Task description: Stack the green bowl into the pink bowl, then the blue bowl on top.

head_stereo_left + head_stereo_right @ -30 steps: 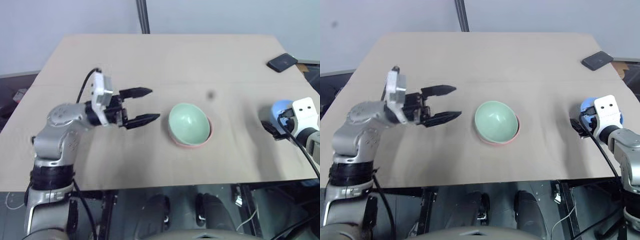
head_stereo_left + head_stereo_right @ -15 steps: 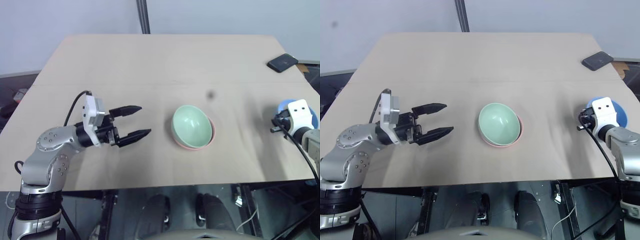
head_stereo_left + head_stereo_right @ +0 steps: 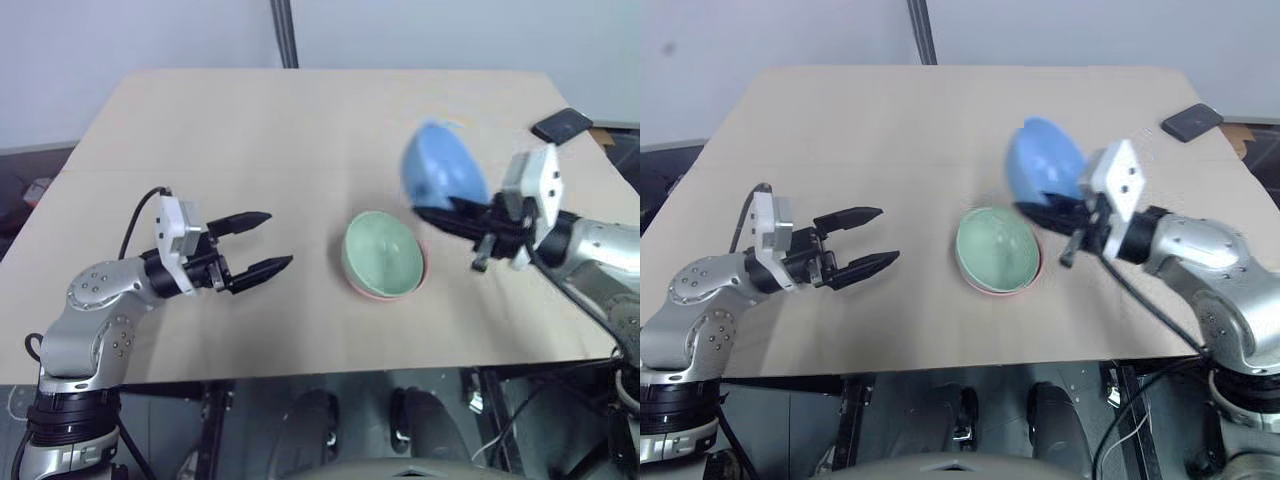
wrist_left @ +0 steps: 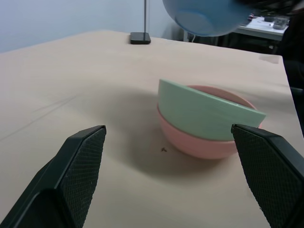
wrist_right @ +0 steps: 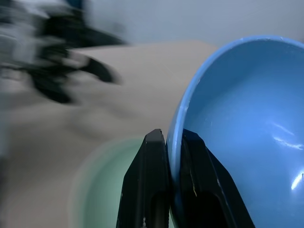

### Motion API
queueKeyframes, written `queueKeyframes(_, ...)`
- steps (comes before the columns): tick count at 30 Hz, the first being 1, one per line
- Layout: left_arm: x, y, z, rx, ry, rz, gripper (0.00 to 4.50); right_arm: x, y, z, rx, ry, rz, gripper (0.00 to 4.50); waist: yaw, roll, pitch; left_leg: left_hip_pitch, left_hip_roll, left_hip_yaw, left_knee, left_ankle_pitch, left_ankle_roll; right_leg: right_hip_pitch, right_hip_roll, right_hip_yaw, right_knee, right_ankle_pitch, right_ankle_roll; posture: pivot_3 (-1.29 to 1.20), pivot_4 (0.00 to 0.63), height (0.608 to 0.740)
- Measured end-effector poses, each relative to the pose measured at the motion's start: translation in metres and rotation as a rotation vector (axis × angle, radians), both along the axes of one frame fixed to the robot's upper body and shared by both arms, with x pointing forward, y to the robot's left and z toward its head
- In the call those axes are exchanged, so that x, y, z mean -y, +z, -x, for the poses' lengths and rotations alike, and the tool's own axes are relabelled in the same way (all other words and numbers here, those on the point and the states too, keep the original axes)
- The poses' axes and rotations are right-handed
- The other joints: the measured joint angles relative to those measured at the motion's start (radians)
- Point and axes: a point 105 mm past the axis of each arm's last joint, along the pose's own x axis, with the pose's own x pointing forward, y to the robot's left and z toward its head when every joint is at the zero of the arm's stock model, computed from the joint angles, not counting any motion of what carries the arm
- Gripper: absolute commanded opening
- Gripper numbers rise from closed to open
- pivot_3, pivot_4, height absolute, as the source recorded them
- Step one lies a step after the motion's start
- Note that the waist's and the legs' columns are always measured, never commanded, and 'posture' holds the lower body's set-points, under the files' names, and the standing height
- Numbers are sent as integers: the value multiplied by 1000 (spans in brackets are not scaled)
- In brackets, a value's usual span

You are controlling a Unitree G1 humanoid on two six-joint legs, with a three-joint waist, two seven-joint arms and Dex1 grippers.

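Observation:
The green bowl (image 3: 381,250) sits nested, slightly tilted, inside the pink bowl (image 4: 199,145) at the middle of the table. The blue bowl (image 3: 441,166) hangs in the air, tipped on its side, just above and to the right of that stack. My right gripper (image 5: 167,136) is shut on the blue bowl's rim, one finger inside and one outside. My left gripper (image 3: 279,240) is open and holds nothing. It hovers level to the left of the stack, pointing at it with a clear gap between.
A flat black device (image 3: 563,125) lies at the table's far right corner. A metal pole (image 3: 286,32) rises behind the table's back edge. The tan tabletop (image 3: 300,130) has free room behind and to the left of the stack.
My right gripper shut on the blue bowl at the table's right edge, lifted it and swung it left to just beside the stack. My left gripper sank and drew back a little.

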Motion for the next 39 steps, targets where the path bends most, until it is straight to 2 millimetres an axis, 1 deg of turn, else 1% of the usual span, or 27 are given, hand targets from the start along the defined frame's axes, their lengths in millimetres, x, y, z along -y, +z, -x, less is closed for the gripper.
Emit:
queueKeyframes(3, -1, -1, 0, -4, 2, 1, 4500, -17, -16, 3, -38, 71, 53, 88, 2, 0, 0, -1, -2, 0, 0, -1, 1, 0, -2, -1, 0, -1, -2, 0, 150, 739)
queueKeyframes(6, 0, -1, 0, -5, -1, 2, 4500, -24, -32, -3, -52, 94, 108, 88, -1, 0, 0, 0, -2, 0, 0, 0, 1, 0, -2, -1, 0, -1, -2, 0, 150, 739)
queueKeyframes(8, -1, -1, 0, -6, -1, 2, 4500, -25, -42, -8, -64, 92, 137, 88, -1, 0, 0, 0, -1, 0, 0, 0, 1, 0, -1, -2, 0, -1, -1, 0, 150, 739)
queueKeyframes(10, -2, -3, 2, -15, 6, 5, 4500, -24, -46, -10, -57, 96, 160, 88, -1, 0, 0, 0, -1, 0, 0, 0, 1, 0, -1, -2, 0, 1, 1, 0, 150, 739)
queueKeyframes(13, -5, -5, 3, -23, 17, 12, 4500, -23, -49, -8, -40, 114, 193, 88, -1, 0, 0, 0, -1, 0, 0, 0, 1, 0, -2, -2, 0, 1, 1, 0, 150, 739)
queueKeyframes(16, -9, -7, 5, -31, 32, 17, 4500, -19, -59, -5, -51, 131, 248, 88, 0, 0, 0, 0, -1, 0, 0, 0, 1, 0, -2, -2, 0, 1, 1, 0, 150, 739)
queueKeyframes(19, -9, -7, 6, -29, 34, 19, 4500, -17, -63, -2, -62, 149, 272, 1160, -1, 0, 0, 0, -1, 0, 0, 0, 1, 0, -2, -2, 0, 0, -1, 0, 150, 739)
queueKeyframes(22, -7, -4, 8, -12, 25, 14, 4500, -15, -63, 0, -69, 165, 280, 2501, -1, 0, 0, 0, -1, 0, 0, 0, 1, 0, -2, -2, 0, -1, -1, 0, 150, 739)
queueKeyframes(24, -6, -4, 8, -10, 26, 14, 4500, -14, -58, 0, -51, 156, 272, 3468, -1, 0, 0, 0, -1, 0, 0, 0, 1, 0, -2, -2, 0, -1, -1, 0, 150, 739)
queueKeyframes(26, -6, -4, 8, -10, 25, 14, 4500, -10, -47, -1, -24, 135, 242, 3468, 1, 0, 0, 0, -1, 0, 0, 0, 1, 0, -3, -3, 0, -1, -2, 0, 150, 739)
queueKeyframes(28, -6, -4, 8, -9, 24, 13, 4500, 0, -29, -2, -7, 92, 177, 3468, 1, -1, 0, -1, -1, -1, 0, -1, 1, 0, -4, -3, 0, -1, -2, 0, 150, 739)
queueKeyframes(29, -5, -3, 9, -6, 21, 11, 4500, 9, -19, -3, 5, 59, 145, 3468, 3, -1, 0, -1, -1, -1, 0, -1, 1, 0, -4, -4, 0, -1, -2, 0, 150, 739)
queueKeyframes(31, -5, -4, 10, -6, 17, 6, 4500, 25, -10, -5, 13, 1, 124, 3468, 2, -1, 0, -1, -1, -2, 0, -1, 1, 1, -4, -4, -1, -1, -2, 0, 150, 739)
queueKeyframes(32, -5, -5, 12, -12, 6, 1, 4500, 40, -10, -5, 6, -50, 130, 3468, 4, -1, 0, -1, -1, -2, 0, -1, 1, 2, -5, -5, -1, -1, -2, 0, 150, 739)
queueKeyframes(34, -6, -8, 17, -40, -16, -12, 4500, 71, -21, -7, -40, -149, 176, 3468, 3, -1, 0, -1, -2, -2, 0, -1, 1, 2, -5, -6, -2, -1, -2, 0, 150, 739)
queueKeyframes(35, -6, -8, 20, -47, -32, -20, 4500, 84, -27, -6, -65, -180, 209, 3991, 3, -1, 0, -1, -2, -2, 0, -1, 1, 2, -5, -5, -2, -1, -2, 0, 150, 739)
queueKeyframes(36, -5, -9, 22, -52, -43, -27, 4500, 96, -33, -6, -92, -208, 237, 4224, 2, -1, 0, 0, -2, -2, 0, -1, 1, 2, -5, -5, -2, -1, -2, 0, 150, 739)
queueKeyframes(37, -4, -9, 25, -55, -57, -33, 4500, 114, -42, -3, -130, -239, 268, 4384, 1, -1, 0, 0, -1, -2, 0, -1, 1, 3, -5, -5, -3, -1, -2, 0, 150, 739)
queueKeyframes(38, -4, -10, 27, -59, -58, -36, 4500, 120, -47, -2, -150, -251, 276, 4384, 1, -1, 0, 1, -1, -2, 0, -1, 1, 4, -5, -5, -3, -1, -2, 0, 150, 739)
queueKeyframes(39, -6, -12, 28, -69, -55, -42, 4500, 131, -52, 0, -156, -273, 285, 4384, -1, 0, 0, 1, -1, -2, 0, -1, 1, 4, -5, -5, -3, -2, -2, 0, 150, 739)
